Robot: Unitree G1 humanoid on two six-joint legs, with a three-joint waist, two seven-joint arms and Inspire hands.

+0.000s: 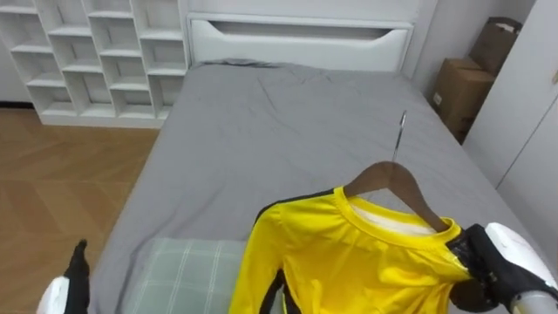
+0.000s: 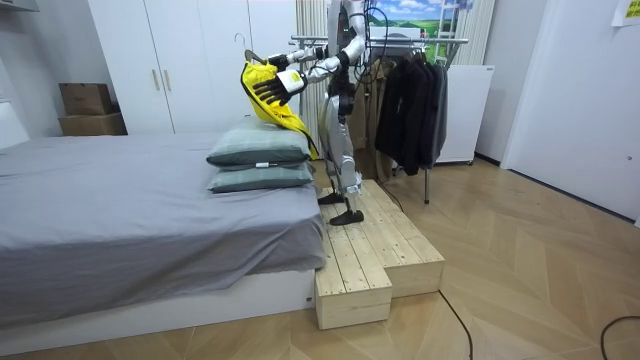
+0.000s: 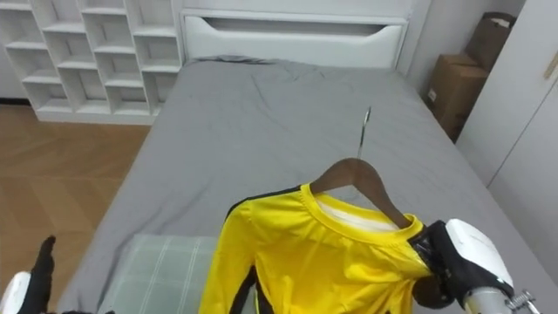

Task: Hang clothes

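Lower edge crops yellow shirt (image 1: 349, 266) and left hand (image 1: 77, 272).

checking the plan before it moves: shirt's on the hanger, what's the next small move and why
Probably turn toward the clothes rack behind it. The yellow shirt already sits on the wooden hanger, held up over the bed by the right hand, with the hook free; the left hand is open and idle.

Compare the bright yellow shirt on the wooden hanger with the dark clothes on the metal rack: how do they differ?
The yellow shirt is bright with black trim; the dark clothes are nearly black. The right hand holds the shirt up over the pillows; the dark clothes hang on the metal rack behind the robot. Both hang clear of the floor.
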